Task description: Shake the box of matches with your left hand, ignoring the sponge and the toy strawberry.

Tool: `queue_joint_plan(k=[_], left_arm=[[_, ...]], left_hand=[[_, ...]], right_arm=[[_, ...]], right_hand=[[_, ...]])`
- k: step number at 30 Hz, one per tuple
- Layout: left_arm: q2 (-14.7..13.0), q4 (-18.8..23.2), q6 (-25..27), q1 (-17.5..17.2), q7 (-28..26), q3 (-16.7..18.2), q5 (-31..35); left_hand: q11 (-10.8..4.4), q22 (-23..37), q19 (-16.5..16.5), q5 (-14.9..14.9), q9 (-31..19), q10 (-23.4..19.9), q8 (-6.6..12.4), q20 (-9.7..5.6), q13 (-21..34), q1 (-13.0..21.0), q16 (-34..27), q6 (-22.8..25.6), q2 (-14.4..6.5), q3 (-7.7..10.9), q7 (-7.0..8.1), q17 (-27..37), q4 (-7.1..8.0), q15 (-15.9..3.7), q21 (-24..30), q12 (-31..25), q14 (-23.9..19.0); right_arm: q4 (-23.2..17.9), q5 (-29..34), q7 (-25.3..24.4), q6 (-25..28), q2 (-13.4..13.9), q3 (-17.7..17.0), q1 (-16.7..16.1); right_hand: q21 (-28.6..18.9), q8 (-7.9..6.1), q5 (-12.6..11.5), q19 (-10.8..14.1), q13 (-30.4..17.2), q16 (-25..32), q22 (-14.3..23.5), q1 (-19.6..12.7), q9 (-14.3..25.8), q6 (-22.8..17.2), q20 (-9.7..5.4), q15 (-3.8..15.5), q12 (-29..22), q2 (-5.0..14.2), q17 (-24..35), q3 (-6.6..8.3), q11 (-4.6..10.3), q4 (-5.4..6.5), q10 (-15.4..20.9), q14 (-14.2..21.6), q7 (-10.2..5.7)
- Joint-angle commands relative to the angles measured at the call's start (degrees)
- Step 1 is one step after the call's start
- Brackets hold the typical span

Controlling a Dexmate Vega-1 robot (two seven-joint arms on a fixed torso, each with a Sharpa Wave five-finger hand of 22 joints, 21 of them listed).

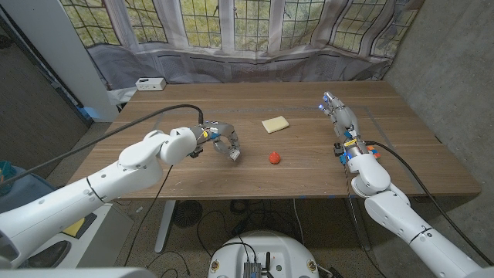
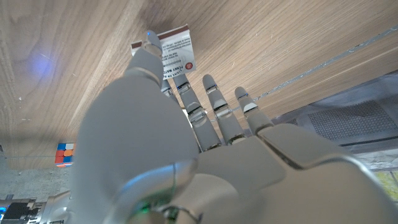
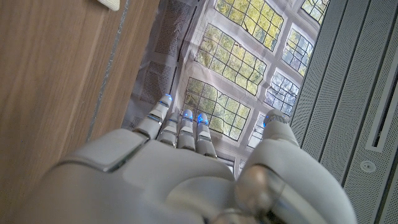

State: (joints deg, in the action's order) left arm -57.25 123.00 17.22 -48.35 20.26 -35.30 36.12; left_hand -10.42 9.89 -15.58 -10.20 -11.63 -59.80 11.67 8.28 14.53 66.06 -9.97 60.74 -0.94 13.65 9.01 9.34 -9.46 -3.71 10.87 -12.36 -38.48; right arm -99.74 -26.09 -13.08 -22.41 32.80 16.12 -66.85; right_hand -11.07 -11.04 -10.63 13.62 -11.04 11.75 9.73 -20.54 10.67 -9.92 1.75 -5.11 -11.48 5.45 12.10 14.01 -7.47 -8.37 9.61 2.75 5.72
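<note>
The box of matches (image 1: pixel 234 154) is small and white, with a printed label and a dark red edge (image 2: pixel 177 50). My left hand (image 1: pixel 218 137) pinches it between the thumb and fingertips (image 2: pixel 181 79), left of the table's middle. I cannot tell whether the box touches the wood. The red toy strawberry (image 1: pixel 274 157) lies a short way to the right of the box. The yellow sponge (image 1: pixel 275 123) lies farther back. My right hand (image 1: pixel 341 117) stays at the right side of the table, fingers straight and apart, holding nothing.
A white box (image 1: pixel 149 83) sits at the table's (image 1: pixel 193 185) back left corner. A curtained window runs behind the table. A black cable arcs over my left arm. A corner of the sponge (image 3: pixel 109 3) shows in the right wrist view.
</note>
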Motion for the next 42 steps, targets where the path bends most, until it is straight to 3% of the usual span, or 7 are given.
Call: queue_joint_plan(k=[1,19,42], left_arm=[[1.32,-1.51,-1.38,0.03,0.39,-1.25,1.88],[3.25,-2.96,-1.45,0.05,0.87,-3.49,7.47],[4.55,-4.33,-2.14,-0.16,1.51,-3.99,8.47]], left_hand=[[-2.24,0.11,0.00,-0.20,-0.03,-2.03,0.14,0.34,0.29,-1.27,-0.18,0.01,-3.74,1.35,0.02,0.17,0.75,-5.38,0.37,-0.36,0.55],[-2.27,0.16,1.01,-0.15,-0.04,-2.03,0.14,-0.04,0.51,-1.38,-0.10,-0.17,-3.49,1.27,0.54,0.17,0.74,-5.49,0.05,-0.47,1.05],[-2.21,0.19,1.62,-0.09,-0.10,-0.85,-0.30,0.14,0.57,-1.47,-0.26,-1.64,-3.38,1.10,0.75,0.26,0.79,-5.15,0.04,-0.04,1.52]], right_arm=[[-0.02,0.14,-0.29,0.18,-0.24,0.10,-0.26],[-0.49,0.44,-0.83,0.52,-0.04,-0.11,-0.78],[-0.92,0.30,-0.88,1.15,0.18,-0.06,-0.98]], right_hand=[[-0.09,-0.14,-0.02,0.43,-0.15,0.41,0.17,0.33,0.12,-0.64,-0.07,-0.18,0.00,0.06,0.25,-0.06,0.04,0.25,0.47,0.40,-0.02],[-0.09,-0.15,-0.03,0.41,-0.15,0.42,0.17,0.30,0.12,-0.66,-0.08,-0.11,0.01,0.11,0.25,-0.03,0.08,0.25,0.46,0.43,-0.05],[-0.10,-0.15,-0.03,0.47,-0.15,0.44,0.17,0.30,0.12,-0.64,-0.12,-0.15,0.00,0.11,0.26,-0.04,-0.02,0.25,0.48,0.49,-0.11]])
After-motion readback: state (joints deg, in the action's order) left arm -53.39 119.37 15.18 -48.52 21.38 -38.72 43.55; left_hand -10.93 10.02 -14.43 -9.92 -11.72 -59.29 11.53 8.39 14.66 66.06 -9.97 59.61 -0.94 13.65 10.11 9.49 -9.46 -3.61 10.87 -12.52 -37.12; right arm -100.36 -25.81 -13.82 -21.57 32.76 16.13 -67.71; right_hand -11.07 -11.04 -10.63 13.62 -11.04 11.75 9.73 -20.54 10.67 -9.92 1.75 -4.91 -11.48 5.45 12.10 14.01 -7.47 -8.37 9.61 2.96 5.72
